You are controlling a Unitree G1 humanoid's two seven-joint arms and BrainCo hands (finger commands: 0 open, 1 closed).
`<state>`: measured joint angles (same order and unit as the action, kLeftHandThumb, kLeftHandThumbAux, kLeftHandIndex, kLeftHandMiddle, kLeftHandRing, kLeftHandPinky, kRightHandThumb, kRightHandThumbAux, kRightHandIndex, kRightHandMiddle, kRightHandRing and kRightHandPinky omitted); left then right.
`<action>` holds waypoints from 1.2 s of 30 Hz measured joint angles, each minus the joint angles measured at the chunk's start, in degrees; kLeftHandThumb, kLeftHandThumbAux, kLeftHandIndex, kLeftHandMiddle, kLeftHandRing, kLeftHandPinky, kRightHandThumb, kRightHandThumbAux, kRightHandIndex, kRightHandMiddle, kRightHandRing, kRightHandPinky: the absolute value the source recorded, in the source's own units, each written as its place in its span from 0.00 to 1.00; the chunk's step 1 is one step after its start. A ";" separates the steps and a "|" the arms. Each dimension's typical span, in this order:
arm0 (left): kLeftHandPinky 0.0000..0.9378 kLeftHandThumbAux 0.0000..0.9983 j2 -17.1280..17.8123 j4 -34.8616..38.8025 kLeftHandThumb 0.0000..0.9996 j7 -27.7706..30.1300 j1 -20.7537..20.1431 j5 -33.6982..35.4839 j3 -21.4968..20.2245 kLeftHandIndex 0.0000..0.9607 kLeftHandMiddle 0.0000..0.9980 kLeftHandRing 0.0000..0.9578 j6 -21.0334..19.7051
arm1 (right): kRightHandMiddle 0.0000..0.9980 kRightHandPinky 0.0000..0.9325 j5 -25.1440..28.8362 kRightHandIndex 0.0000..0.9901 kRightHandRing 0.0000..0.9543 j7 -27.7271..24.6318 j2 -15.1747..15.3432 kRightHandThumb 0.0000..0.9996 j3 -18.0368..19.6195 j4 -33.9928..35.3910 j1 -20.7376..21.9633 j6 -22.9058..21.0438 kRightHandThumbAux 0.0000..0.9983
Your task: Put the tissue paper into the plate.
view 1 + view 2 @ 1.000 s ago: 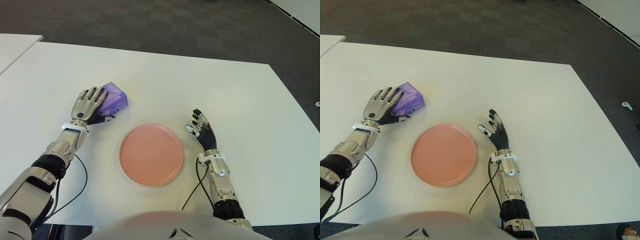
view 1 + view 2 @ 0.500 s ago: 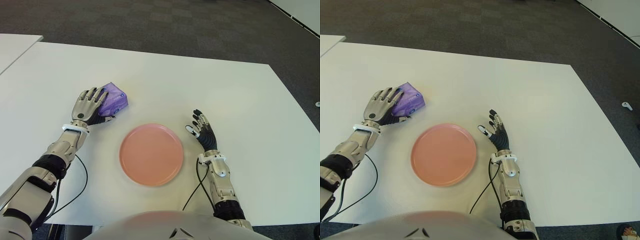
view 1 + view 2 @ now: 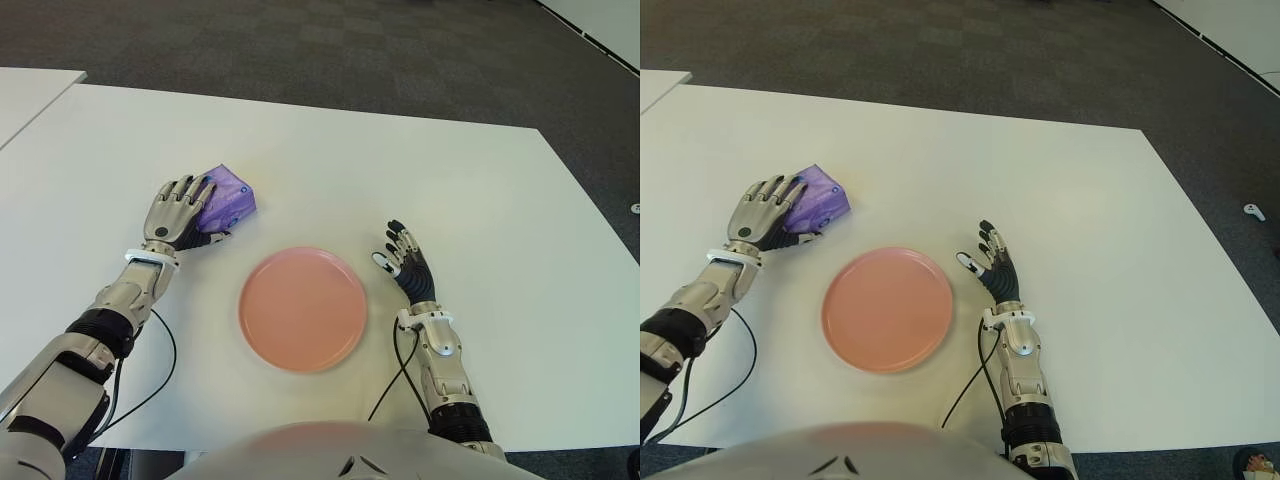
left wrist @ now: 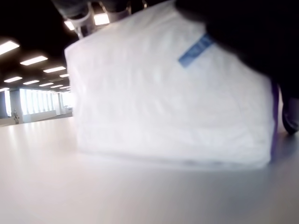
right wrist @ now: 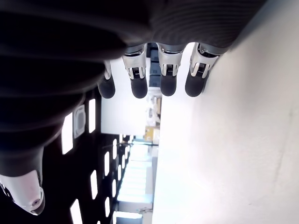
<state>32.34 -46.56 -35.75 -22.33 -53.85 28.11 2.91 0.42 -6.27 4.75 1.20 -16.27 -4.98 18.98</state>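
At the left of the frame the left hand [image 3: 178, 212] drapes its fingers over the purple tissue pack [image 3: 230, 198] on the counter [image 3: 420, 180], up-left of the pink plate [image 3: 303, 309]; it looks light and squashy, best pinched across its sides, while the right hand [image 3: 404, 264] shows spread and empty right of the plate

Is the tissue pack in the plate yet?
No, the tissue pack sits on the table under the left hand, apart from the empty plate.
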 measured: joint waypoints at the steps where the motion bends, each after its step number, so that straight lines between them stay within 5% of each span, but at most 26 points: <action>1: 0.00 0.38 -0.03 -0.05 0.02 -0.06 -0.01 0.02 0.00 0.00 0.00 0.00 0.00 | 0.04 0.05 0.00 0.05 0.02 0.00 0.00 0.10 0.00 0.07 -0.08 0.00 0.62; 7: 0.00 0.39 -0.49 -0.98 0.04 -0.87 -0.28 0.56 0.03 0.00 0.00 0.00 0.87 | 0.03 0.07 -0.10 0.06 0.03 0.00 0.06 0.09 -0.01 0.37 -0.50 0.00 0.63; 9: 0.15 0.44 -0.83 -1.86 0.12 -1.38 -0.60 1.09 0.01 0.07 0.09 0.11 1.78 | 0.03 0.07 -0.10 0.06 0.03 0.00 0.06 0.09 0.00 0.43 -0.58 0.00 0.63; 10: 0.35 0.53 -0.99 -2.47 0.33 -1.74 -0.80 1.49 -0.02 0.20 0.26 0.29 2.36 | 0.03 0.08 -0.09 0.06 0.03 0.00 0.06 0.09 0.00 0.47 -0.63 0.00 0.63; 13: 0.62 0.64 -1.58 -4.72 0.59 -4.79 -1.55 2.79 -0.16 0.37 0.49 0.54 5.54 | 0.03 0.08 -0.07 0.06 0.03 0.00 0.03 0.09 -0.02 0.81 -1.00 0.00 0.63; 18: 0.84 0.69 -2.94 -10.33 0.72 -16.66 -2.72 3.08 0.35 0.45 0.72 0.77 10.91 | 0.03 0.09 -0.08 0.06 0.04 0.01 -0.03 0.09 -0.10 1.47 -1.56 0.00 0.61; 25: 0.90 0.70 -3.91 -15.57 0.75 -26.62 -4.85 3.05 1.85 0.46 0.83 0.86 16.62 | 0.04 0.09 -0.15 0.06 0.04 0.09 -0.09 0.10 -0.15 2.05 -1.95 0.00 0.60; 36: 0.89 0.70 -4.11 -18.84 0.75 -29.26 -6.67 3.22 3.58 0.46 0.86 0.89 21.04 | 0.04 0.08 -0.25 0.06 0.04 0.38 -0.21 0.09 -0.27 3.26 -3.12 -0.01 0.59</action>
<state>28.23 -65.40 -65.02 -29.00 -50.63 31.69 23.96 0.17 -5.89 4.54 0.93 -13.02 -8.10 18.97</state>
